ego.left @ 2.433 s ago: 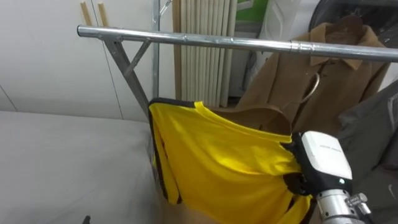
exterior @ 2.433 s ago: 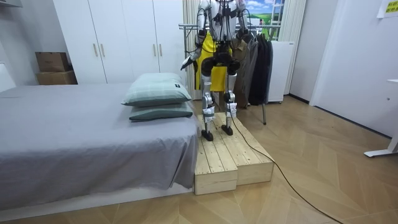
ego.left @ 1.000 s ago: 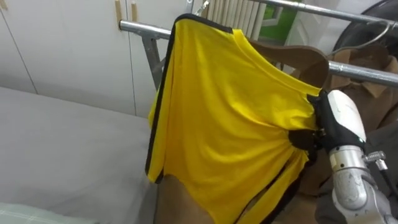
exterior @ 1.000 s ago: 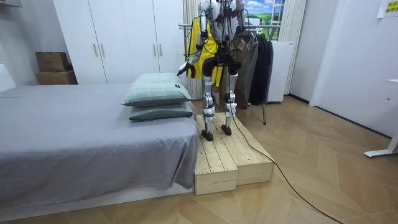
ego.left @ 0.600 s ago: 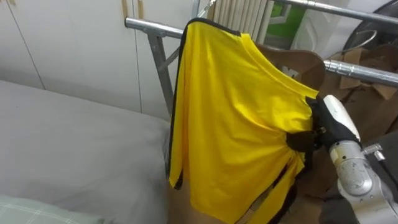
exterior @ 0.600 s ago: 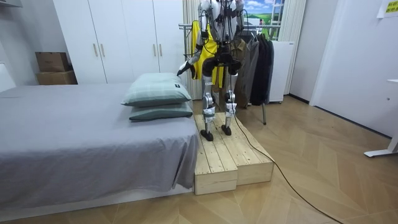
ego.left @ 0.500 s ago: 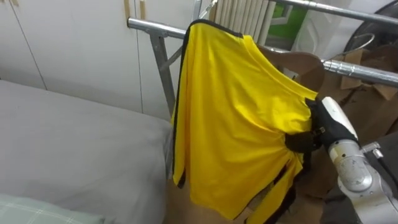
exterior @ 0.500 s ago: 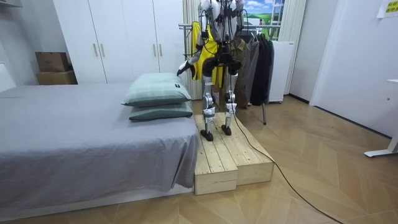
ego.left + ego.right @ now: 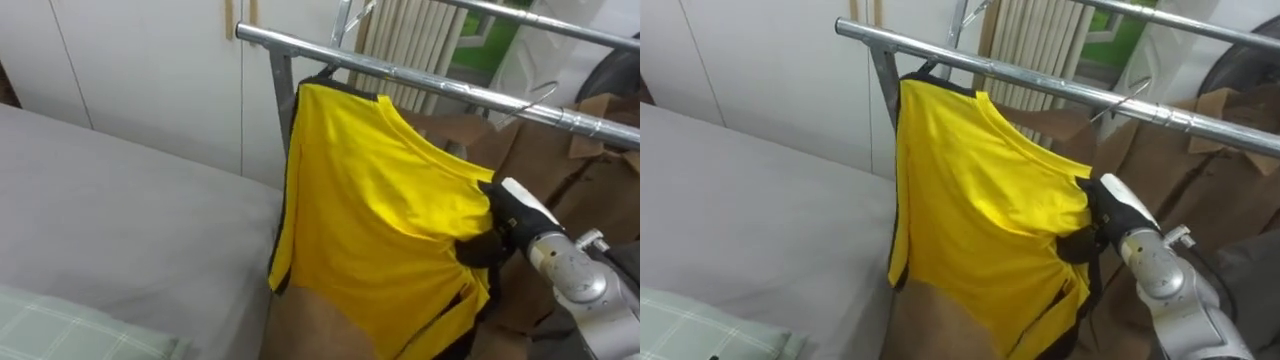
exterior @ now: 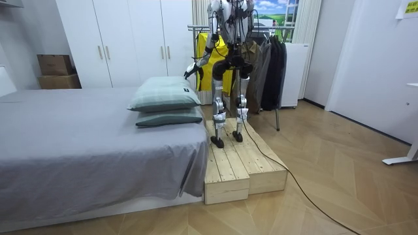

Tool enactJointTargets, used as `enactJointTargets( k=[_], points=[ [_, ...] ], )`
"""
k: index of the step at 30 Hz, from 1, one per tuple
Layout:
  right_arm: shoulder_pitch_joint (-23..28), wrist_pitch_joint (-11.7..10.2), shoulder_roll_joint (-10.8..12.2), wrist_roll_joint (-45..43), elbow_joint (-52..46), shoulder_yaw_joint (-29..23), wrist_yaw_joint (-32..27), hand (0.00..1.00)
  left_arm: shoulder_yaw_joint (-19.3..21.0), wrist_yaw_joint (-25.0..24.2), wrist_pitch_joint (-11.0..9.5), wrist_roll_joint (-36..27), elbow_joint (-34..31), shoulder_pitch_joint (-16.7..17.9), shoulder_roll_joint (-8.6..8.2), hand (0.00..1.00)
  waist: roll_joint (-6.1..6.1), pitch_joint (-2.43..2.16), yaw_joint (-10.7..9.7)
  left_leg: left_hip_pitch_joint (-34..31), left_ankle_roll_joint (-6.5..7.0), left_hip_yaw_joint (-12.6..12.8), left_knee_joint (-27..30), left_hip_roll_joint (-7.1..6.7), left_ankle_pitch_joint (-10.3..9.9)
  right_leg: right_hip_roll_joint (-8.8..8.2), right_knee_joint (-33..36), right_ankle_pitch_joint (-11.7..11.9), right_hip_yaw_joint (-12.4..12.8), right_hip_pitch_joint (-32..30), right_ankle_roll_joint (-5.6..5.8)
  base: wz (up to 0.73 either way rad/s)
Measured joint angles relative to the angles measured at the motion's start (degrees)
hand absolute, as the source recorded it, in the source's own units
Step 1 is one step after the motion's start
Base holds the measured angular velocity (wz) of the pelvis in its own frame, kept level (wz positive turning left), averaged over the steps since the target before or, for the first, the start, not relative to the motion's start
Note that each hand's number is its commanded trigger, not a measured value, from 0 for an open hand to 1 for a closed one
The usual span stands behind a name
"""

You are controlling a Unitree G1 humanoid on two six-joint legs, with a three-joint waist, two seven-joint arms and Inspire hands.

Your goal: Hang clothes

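- The tan-brown coat (image 9: 570, 180) hangs on the silver metal clothes rail (image 9: 420, 80), just behind and to the right of the yellow black-trimmed T-shirt (image 9: 380, 210).
- The T-shirt's collar sits just under the rail's left end; I cannot tell if it rests on the rail.
- The right hand (image 9: 508, 230) has its fingers clenched on the T-shirt's right shoulder.
- The left hand (image 10: 191, 70) reaches out over the bed's edge; I cannot tell how its fingers stand.
- The robot stands on a pale wooden plank platform (image 10: 243, 166) beside the grey-sheeted bed (image 9: 120, 210); white wardrobe doors (image 9: 150, 70) stand behind.
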Motion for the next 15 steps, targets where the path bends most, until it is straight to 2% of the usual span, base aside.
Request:
enactJointTargets(
  k=[6,15],
  points=[
    [-1.7,0.0,-0.8,-0.1,2.9,1.0,2.5,1.00,0.0,-1.0,-0.3,-1.9,-0.1,-0.5,0.05,0.00,0.00,0.00,0.3,0.0,0.00,-0.2,0.1,-0.23,0.0,-0.28,0.0,0.0,-0.4,0.2,0.02,0.01],
    [-1.8,-0.3,-0.7,-0.3,7.5,0.9,2.5,1.00,-0.2,-2.0,-0.3,-4.6,-1.2,-0.9,0.13,0.00,-0.03,0.01,0.7,2.0,0.00,-1.5,0.2,-0.26,0.0,-0.31,-1.3,-0.1,-1.7,2.8,0.12,0.07]
  ],
)
